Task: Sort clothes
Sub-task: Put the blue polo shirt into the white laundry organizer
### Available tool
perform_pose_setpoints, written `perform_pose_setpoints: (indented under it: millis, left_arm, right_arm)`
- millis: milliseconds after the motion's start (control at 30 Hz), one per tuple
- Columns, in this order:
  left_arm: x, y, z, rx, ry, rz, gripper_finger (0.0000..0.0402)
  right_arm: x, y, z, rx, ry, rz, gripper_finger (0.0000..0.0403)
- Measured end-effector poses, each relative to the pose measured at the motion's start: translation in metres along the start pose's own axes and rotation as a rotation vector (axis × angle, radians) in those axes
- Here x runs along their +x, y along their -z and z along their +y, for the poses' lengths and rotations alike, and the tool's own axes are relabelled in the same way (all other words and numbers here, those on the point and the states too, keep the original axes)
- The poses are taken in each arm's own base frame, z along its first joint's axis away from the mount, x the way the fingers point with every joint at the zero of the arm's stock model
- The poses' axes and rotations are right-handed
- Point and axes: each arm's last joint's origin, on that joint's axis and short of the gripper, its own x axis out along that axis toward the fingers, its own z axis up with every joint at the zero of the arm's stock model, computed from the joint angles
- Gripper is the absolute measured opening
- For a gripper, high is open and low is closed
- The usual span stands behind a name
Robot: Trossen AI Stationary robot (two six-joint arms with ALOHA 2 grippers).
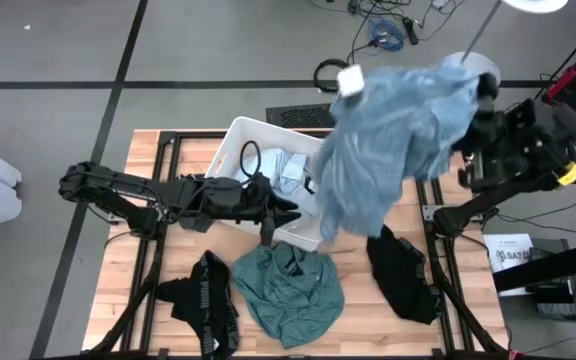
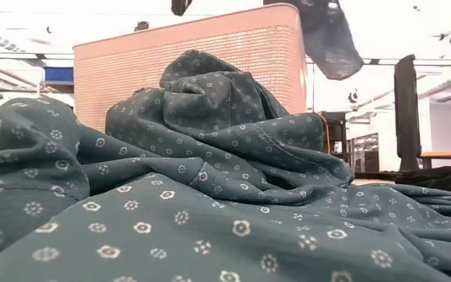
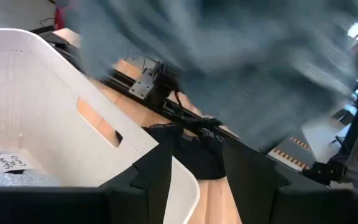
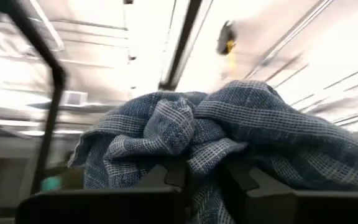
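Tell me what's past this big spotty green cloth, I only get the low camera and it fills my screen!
Observer: From above, that teal-green garment lies crumpled on the table's front edge, just in front of the white bin.
Operator: Is that blue thing up top flying?
Observer: No. The right gripper is shut on the light blue shirt and holds it high, over the bin's right side.
Operator: Where's the other arm?
Observer: The left gripper is open, with its fingers in the air above the bin's front part.
Operator: Anything in the bin?
Observer: Yes, a white-grey patterned garment lies inside.
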Motion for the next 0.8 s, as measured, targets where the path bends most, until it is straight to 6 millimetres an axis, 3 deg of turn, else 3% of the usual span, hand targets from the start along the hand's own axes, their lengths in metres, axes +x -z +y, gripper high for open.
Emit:
perform_pose_setpoints:
  millis: [167,333,600,800]
  left_arm:
    - [0.0,-0.001,0.001,-0.015,-0.023,-0.016,0.0153]
    - [0.0,-0.001,0.003,-0.05,-0.084,-0.05,0.0153]
    - [0.0,0.0,0.004,-0.048,-0.102,-0.048,0.0153]
    - [-0.001,0.003,-0.001,-0.043,-0.087,-0.037,0.0153]
  right_arm:
    - [0.017,0.02,-0.012,-0.037,0.079,0.022,0.0035]
    - [0.048,0.057,-0.025,0.064,-0.052,-0.013,0.0035]
    - [0.128,0.094,-0.055,0.208,-0.283,-0.053,0.0035]
    - [0.178,0.12,-0.076,0.287,-0.337,-0.045,0.0035]
